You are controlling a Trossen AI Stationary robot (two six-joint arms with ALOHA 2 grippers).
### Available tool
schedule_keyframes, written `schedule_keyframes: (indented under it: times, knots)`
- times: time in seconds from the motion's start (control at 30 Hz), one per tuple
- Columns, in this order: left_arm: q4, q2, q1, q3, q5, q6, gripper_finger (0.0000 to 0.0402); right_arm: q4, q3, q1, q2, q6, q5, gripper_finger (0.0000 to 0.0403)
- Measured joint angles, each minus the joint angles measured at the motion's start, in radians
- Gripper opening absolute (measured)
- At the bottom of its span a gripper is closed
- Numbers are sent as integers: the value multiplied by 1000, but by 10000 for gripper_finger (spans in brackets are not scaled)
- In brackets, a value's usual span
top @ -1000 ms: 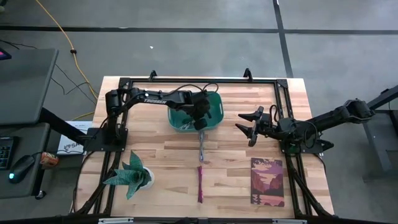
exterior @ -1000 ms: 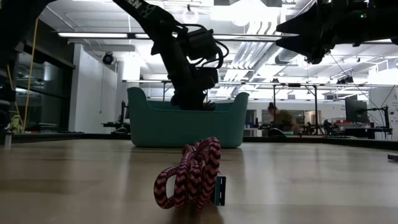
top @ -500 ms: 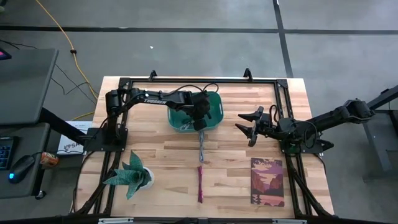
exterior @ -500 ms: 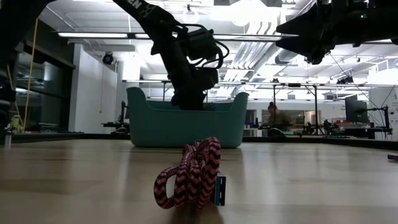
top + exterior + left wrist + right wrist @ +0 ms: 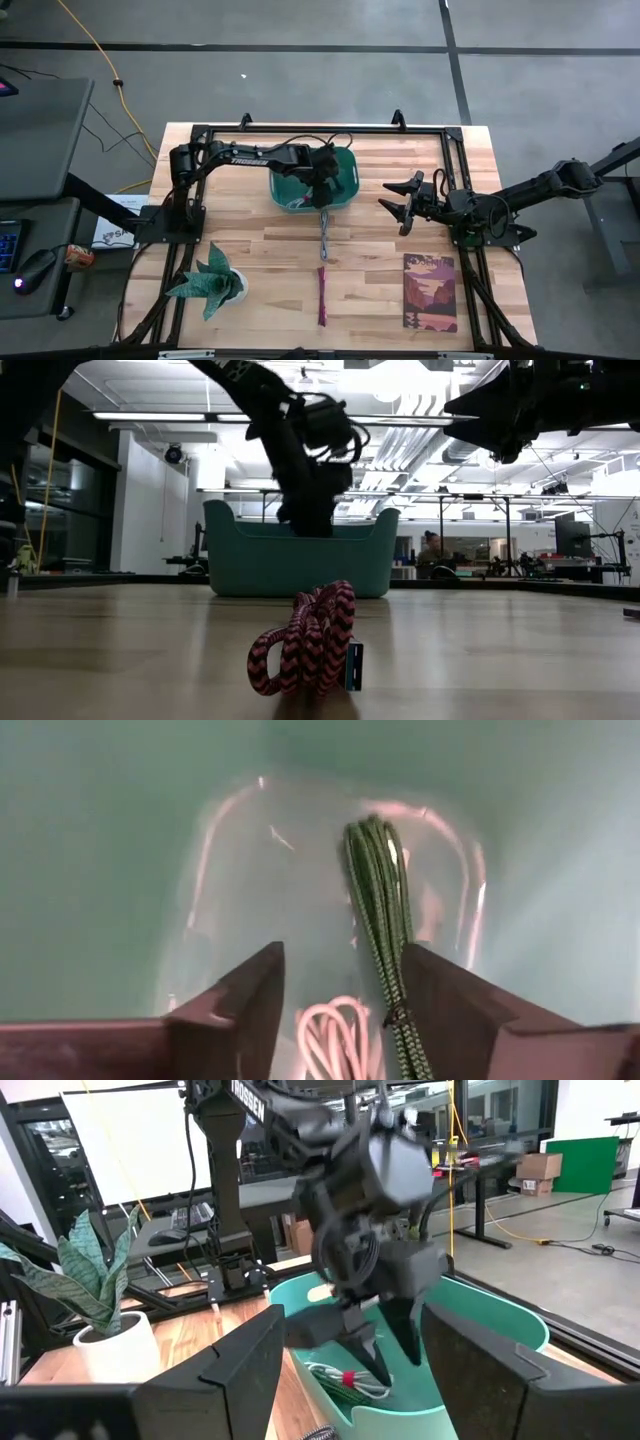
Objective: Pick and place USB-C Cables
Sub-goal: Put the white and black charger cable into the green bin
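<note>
USB-C cables are being moved one by one into the teal plastic bin (image 5: 313, 180) at the back of the wooden table (image 5: 250, 255). In the left wrist view a green braided cable bundle (image 5: 378, 910) lies on the bin floor beside a white cable bundle with a red tie (image 5: 333, 1033), and the left gripper (image 5: 340, 1010) stands over them inside the bin with its jaws apart and nothing between them, so the step in hand looks like the release of the green one.

Two bundles remain on the open table: a thin grey cable bundle (image 5: 324, 240) just in front of the bin, and nearer the front edge a dark maroon braided cable bundle (image 5: 322, 296), coiled in tight loops with a metal plug showing at one end in the low view. The next move probably calls for lifting the left arm clear of the bin wall and coming down over the grey bundle.

To the right, the right gripper (image 5: 405, 207) hovers above the table, jaws wide, holding nothing.
</note>
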Motion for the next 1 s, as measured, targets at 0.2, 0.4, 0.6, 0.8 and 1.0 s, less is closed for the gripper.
schedule_keyframes:
  times: [0.2,0.4,0.6,0.8,1.0]
  knots:
    - [-106,-17,6,129,0,-28,204,0,0,0,0,-3,0,227]
    - [-109,-140,-18,134,1,-53,198,-1,0,0,0,-7,0,227]
    - [38,-390,-88,-29,3,-65,191,-2,0,0,0,-11,0,227]
    - [395,-704,-200,-396,0,-103,189,-4,0,0,0,-1,0,227]
    - [857,-966,-329,-813,-19,-154,188,-4,0,0,0,0,0,227]
